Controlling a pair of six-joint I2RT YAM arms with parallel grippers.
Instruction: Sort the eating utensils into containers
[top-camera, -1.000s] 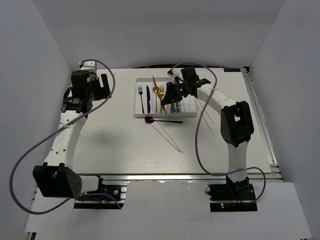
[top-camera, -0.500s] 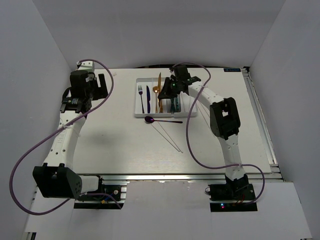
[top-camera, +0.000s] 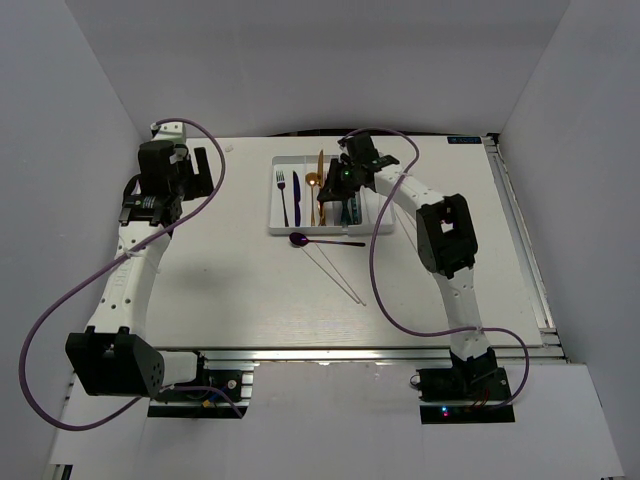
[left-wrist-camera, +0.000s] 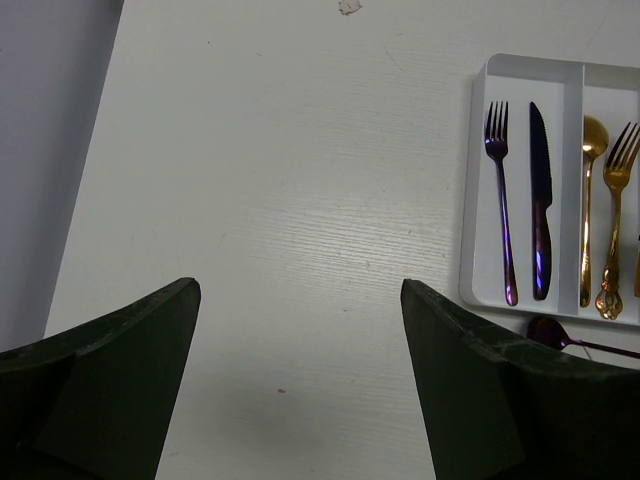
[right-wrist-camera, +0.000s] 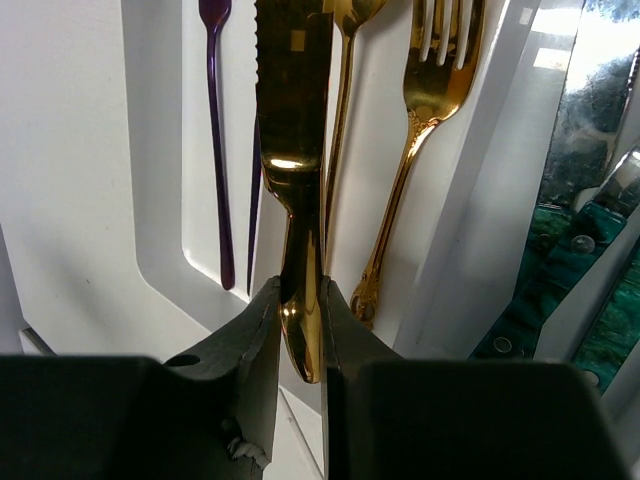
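Gold knife (right-wrist-camera: 293, 120): pinched at the handle end between the closed-down fingers of the right gripper (right-wrist-camera: 300, 310). It is held lengthwise over the tray (right-wrist-camera: 150, 150) compartment containing the gold spoon (right-wrist-camera: 345, 100) and gold fork (right-wrist-camera: 430, 100) (sorting by colour, apparently). Whether it touches the tray floor cannot be told.

Next compartment: purple fork (left-wrist-camera: 500, 200), purple knife (left-wrist-camera: 540, 200). Opposite side: teal-handled pieces (right-wrist-camera: 560, 270).

Unsorted on the table (top-camera: 220, 280), just in front of the tray: purple spoon (top-camera: 300, 239), white chopsticks (top-camera: 340, 272).

Left gripper (left-wrist-camera: 298, 300): fingers spread wide, empty, parked aside.

Glossy metal knife (right-wrist-camera: 292, 120) — smooth plastic tray (right-wrist-camera: 150, 200)
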